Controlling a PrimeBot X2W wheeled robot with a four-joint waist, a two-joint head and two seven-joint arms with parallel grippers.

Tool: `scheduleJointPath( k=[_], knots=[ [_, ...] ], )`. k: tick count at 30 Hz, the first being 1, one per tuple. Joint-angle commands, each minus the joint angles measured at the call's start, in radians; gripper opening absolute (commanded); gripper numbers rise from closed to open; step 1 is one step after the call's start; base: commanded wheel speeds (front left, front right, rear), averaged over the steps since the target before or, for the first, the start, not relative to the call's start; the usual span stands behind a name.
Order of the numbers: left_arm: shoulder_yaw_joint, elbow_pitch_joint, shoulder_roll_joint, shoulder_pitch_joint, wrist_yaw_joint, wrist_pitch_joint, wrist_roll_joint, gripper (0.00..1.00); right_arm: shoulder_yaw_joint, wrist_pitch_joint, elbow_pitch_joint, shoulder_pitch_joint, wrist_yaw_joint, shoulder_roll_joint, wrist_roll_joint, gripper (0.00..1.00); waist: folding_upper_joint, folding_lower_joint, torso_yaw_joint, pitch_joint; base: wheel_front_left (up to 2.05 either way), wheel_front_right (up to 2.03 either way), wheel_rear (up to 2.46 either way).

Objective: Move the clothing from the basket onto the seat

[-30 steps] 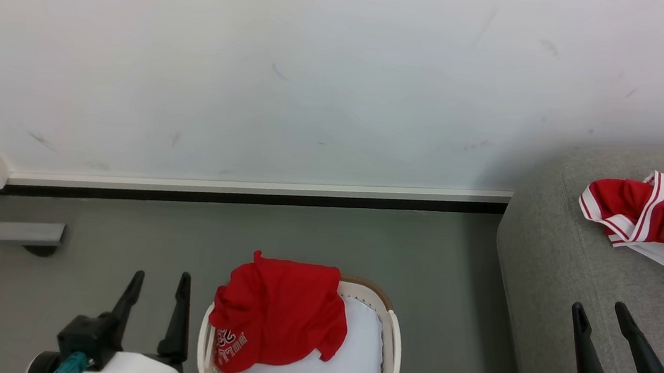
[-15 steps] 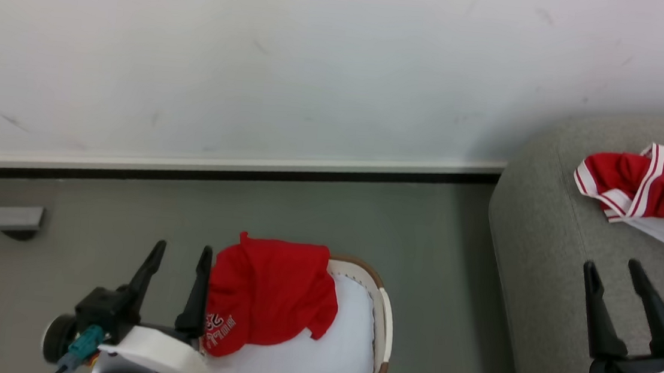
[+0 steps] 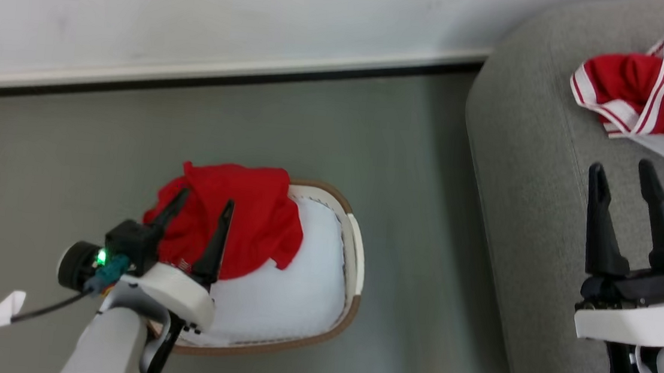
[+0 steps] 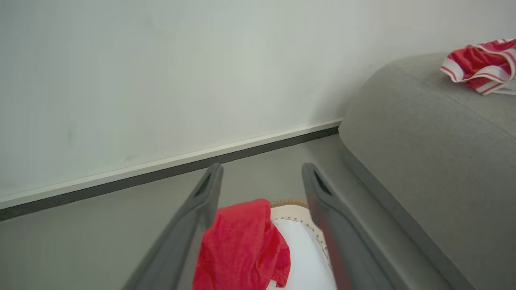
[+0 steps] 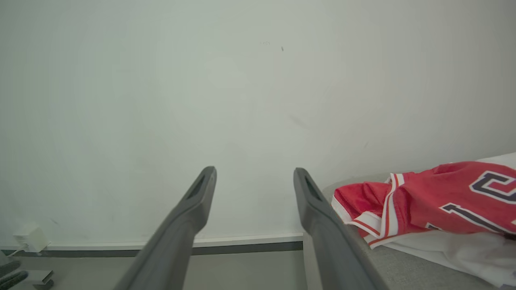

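A plain red T-shirt (image 3: 251,221) with pale lettering lies draped over the far left rim of the off-white basket (image 3: 355,261), on its white liner (image 3: 293,291). My left gripper (image 3: 206,198) hovers open over that shirt with nothing between its fingers. In the left wrist view the T-shirt (image 4: 242,245) lies low between the open left gripper (image 4: 263,167) fingers. A red jersey (image 3: 658,95) with white striped trim lies on the grey seat (image 3: 526,167). My right gripper (image 3: 621,167) stands open above the seat, short of the jersey (image 5: 435,197).
The basket stands on the grey floor between the wall's baseboard (image 3: 197,72) and the seat's rounded end. A white tag on a dark cable (image 3: 2,309) hangs from my left gripper at the left. A white plug block (image 5: 30,237) sits by the baseboard.
The head camera has tilted down, shifting the whole picture. My left gripper has come from beside the basket to over the red T-shirt. Both grippers stay open.
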Motion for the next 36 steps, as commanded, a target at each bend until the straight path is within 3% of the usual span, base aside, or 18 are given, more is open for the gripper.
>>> scheduleJointPath(
  k=[1, 9, 23, 36],
  knots=[
    [-0.011, 0.028, 0.015, -0.031, -0.005, 0.003, 0.007, 1.0, -0.005, -0.003, -0.015, -0.025, -0.002, 0.009, -0.004, 1.0, 0.0, -0.0002, -0.058, 0.084, 0.0, 0.0, 0.0],
    [-0.113, 0.207, 0.075, -0.194, -0.015, 0.054, 0.008, 1.0, -0.016, -0.003, -0.095, -0.1, -0.002, 0.054, -0.03, 1.0, 0.0, -0.0002, -0.134, 0.229, 0.0, 0.0, 0.0],
    [-0.344, 0.447, 0.22, -0.395, -0.013, 0.15, -0.102, 1.0, -0.007, -0.001, -0.272, -0.18, -0.002, 0.144, -0.056, 1.0, 0.0, -0.0002, -0.266, 0.413, 0.0, 0.0, 0.0],
    [-0.418, 0.63, 0.31, -0.561, -0.013, 0.232, -0.145, 1.0, 0.024, -0.001, -0.306, -0.214, -0.002, 0.163, -0.037, 1.0, 0.0, -0.0002, -0.347, 0.516, 0.0, 0.0, 0.0]
  ],
)
